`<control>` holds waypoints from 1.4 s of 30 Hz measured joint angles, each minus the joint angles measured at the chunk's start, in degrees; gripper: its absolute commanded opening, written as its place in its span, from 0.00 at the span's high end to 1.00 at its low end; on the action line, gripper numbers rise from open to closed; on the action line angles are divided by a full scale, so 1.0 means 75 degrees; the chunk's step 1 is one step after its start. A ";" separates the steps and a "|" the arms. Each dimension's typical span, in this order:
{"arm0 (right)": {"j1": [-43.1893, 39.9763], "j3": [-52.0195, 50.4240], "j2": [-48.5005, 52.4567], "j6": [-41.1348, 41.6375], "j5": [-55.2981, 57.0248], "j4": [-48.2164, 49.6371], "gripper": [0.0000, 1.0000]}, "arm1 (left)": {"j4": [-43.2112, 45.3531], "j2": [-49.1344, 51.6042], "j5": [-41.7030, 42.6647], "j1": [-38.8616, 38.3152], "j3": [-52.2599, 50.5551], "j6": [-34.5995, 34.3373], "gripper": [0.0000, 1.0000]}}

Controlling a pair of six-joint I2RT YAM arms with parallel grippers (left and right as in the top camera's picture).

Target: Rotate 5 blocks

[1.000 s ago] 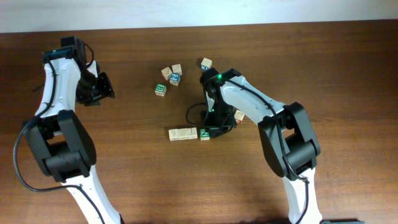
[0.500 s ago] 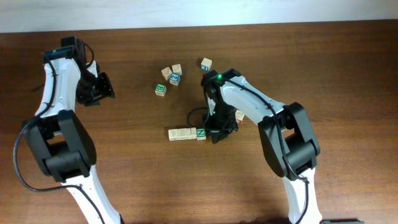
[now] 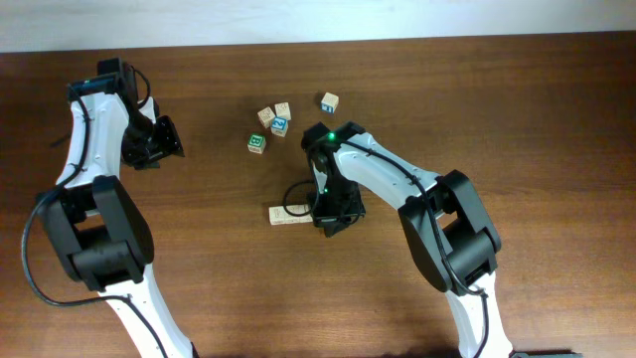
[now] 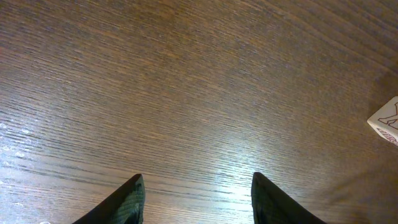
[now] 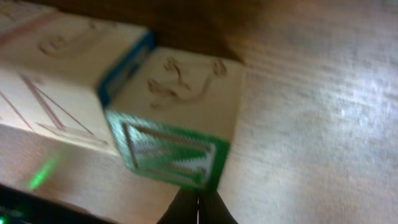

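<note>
The right arm reaches in over the middle of the table (image 3: 517,119). Its right gripper (image 3: 333,217) is down at the right end of a short row of cream blocks (image 3: 286,214) that lies left to right on the wood. From above, the gripper head hides that end of the row, so only the 3 cream tops to its left show.

The right wrist camera gives the close look. The green-faced block (image 5: 171,149) sits flush against its cream neighbour (image 5: 56,93), which has a blue strip along the shared edge. The green face is blurred and I cannot read a letter on it. The top of that block is cream with a faint drawing. The fingertips are pressed together into 1 dark point just below the green face, with nothing between them. Whether they touch the block I cannot tell.

The left gripper (image 3: 162,139) hangs well to the left, far from the row. In its own camera the 2 dark fingertips stand apart over bare wood, gripping nothing. A red-marked block (image 4: 387,119) peeks in at the right edge of that view, well clear of the fingers.

Farther back sits a loose group of cubes, among them a blue-lettered cube (image 3: 280,125) and a green-bordered cube (image 3: 256,143). Another blue-lettered one (image 3: 329,101) stands alone to their right.
</note>
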 measured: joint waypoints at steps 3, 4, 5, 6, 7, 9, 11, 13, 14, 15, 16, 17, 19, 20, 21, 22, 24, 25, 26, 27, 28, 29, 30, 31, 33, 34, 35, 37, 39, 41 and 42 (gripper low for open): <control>0.0000 0.0000 0.0000 0.0003 0.0000 0.0117 0.96 | 0.0000 0.0000 0.0000 0.0000 0.0000 0.0000 0.47; 0.0000 0.0000 0.0000 0.0009 0.0000 0.0149 0.96 | 0.0000 0.0000 0.0000 0.0000 0.0000 0.0000 0.47; 0.0000 0.0000 0.0000 0.0006 0.0000 0.0192 0.95 | 0.0000 0.0000 0.0000 0.0000 0.0000 0.0000 0.47; 0.0000 0.0000 0.0000 0.0029 0.0003 0.0242 0.95 | 0.0000 0.0000 0.0000 0.0000 0.0000 0.0000 0.47; 0.0000 0.0000 0.0000 0.0038 0.0012 0.0280 0.96 | 0.0000 0.0000 0.0000 0.0000 0.0000 0.0000 0.47; 0.0000 0.0000 0.0000 0.0093 0.0038 0.0335 0.96 | 0.0000 0.0000 0.0000 0.0000 0.0000 0.0000 0.47; 0.0000 0.0000 0.0000 0.0163 0.0055 0.0350 0.95 | 0.0000 0.0000 0.0000 0.0000 -0.0003 0.0000 0.47; 0.0000 0.0000 0.0000 0.0181 0.0055 0.0356 0.95 | 0.0000 0.0000 0.0000 0.0000 0.0000 0.0000 0.47; 0.0000 0.0000 0.0000 0.0181 0.0058 0.0356 0.96 | 0.0000 0.0000 0.0000 0.0000 0.0000 0.0000 0.47; 0.0000 0.0000 0.0000 0.0181 0.0055 0.0306 0.96 | 0.0000 0.0000 0.0000 0.0000 0.0000 0.0000 0.47; 0.0000 0.0003 0.0000 0.0178 0.0055 0.0128 0.96 | 0.0000 0.0000 0.0000 0.0000 0.0000 0.0000 0.47; 0.0000 0.0006 0.0000 0.0143 0.0050 -0.0192 0.95 | 0.0000 0.0000 0.0000 0.0000 0.0000 0.0000 0.47; -0.0003 0.0146 -0.0020 -0.0090 0.0050 -0.0877 0.95 | -0.0003 0.0000 0.0000 0.0000 0.0000 0.0000 0.47; -0.0020 0.0259 -0.0102 -0.0152 0.0052 -0.1008 0.95 | 0.0000 0.0000 0.0000 0.0000 0.0000 0.0000 0.47; -0.0058 0.0455 -0.0154 -0.0216 0.0085 -0.1236 0.90 | 0.0000 0.0000 0.0000 0.0000 0.0000 0.0000 0.47; -0.0134 0.0673 -0.0289 -0.0280 0.0187 -0.1361 0.88 | 0.0003 0.0000 0.0000 0.0000 0.0000 0.0000 0.47; -0.0705 0.1288 -0.0921 -0.0388 0.0635 -0.1244 0.87 | 0.0000 0.0000 0.0000 0.0000 0.0000 0.0000 0.47; -0.0953 0.1408 -0.1084 -0.0393 0.0749 -0.1105 0.87 | 0.0000 0.0000 0.0000 0.0000 0.0000 0.0000 0.47; -0.1244 0.1472 -0.1201 -0.0388 0.0868 -0.0842 0.81 | 0.0009 0.0000 0.0000 0.0000 0.0000 0.0000 0.47; -0.1547 0.1498 -0.1233 -0.0332 0.1003 -0.0600 0.72 | 0.0015 0.0000 0.0000 0.0000 0.0000 0.0000 0.46; -0.1746 0.1489 -0.1224 -0.0242 0.1096 -0.0455 0.65 | 0.0023 0.0000 0.0000 0.0000 0.0000 0.0000 0.47; -0.1955 0.1486 -0.1166 -0.0204 0.1204 -0.0335 0.60 | 0.0026 0.0000 0.0000 0.0000 0.0000 0.0000 0.47; -0.2025 0.1472 -0.1119 -0.0093 0.1300 -0.0283 0.58 | 0.0032 0.0000 0.0000 0.0000 0.0000 0.0000 0.47; -0.2005 0.1463 -0.1032 0.0023 0.1489 -0.0265 0.58 | 0.0052 0.0000 0.0000 0.0000 0.0000 0.0000 0.47; -0.1932 0.1437 -0.0848 0.0353 0.1886 -0.0239 0.57 | 0.0058 0.0000 0.0000 0.0000 0.0000 0.0000 0.47; -0.1923 0.1402 -0.0769 0.0507 0.2040 -0.0230 0.56 | 0.0058 0.0000 0.0000 0.0000 0.0000 0.0000 0.47; -0.1918 0.1361 -0.0694 0.0656 0.2171 -0.0195 0.51 | 0.0061 0.0000 0.0000 0.0000 0.0000 0.0000 0.47; -0.1918 0.1049 -0.0571 0.1061 0.2498 -0.0041 0.48 | 0.0058 0.0000 0.0000 0.0000 0.0000 0.0000 0.47; -0.1918 0.0761 -0.0560 0.1212 0.2614 0.0219 0.48 | 0.0058 0.0000 0.0000 0.0000 0.0000 0.0000 0.47; -0.1918 0.0405 -0.0545 0.1317 0.2669 0.0455 0.50 | 0.0061 0.0000 0.0000 0.0000 0.0000 0.0000 0.47; -0.1918 0.0300 -0.0530 0.1343 0.2669 0.0519 0.50 | 0.0061 0.0000 0.0000 0.0000 0.0000 0.0000 0.47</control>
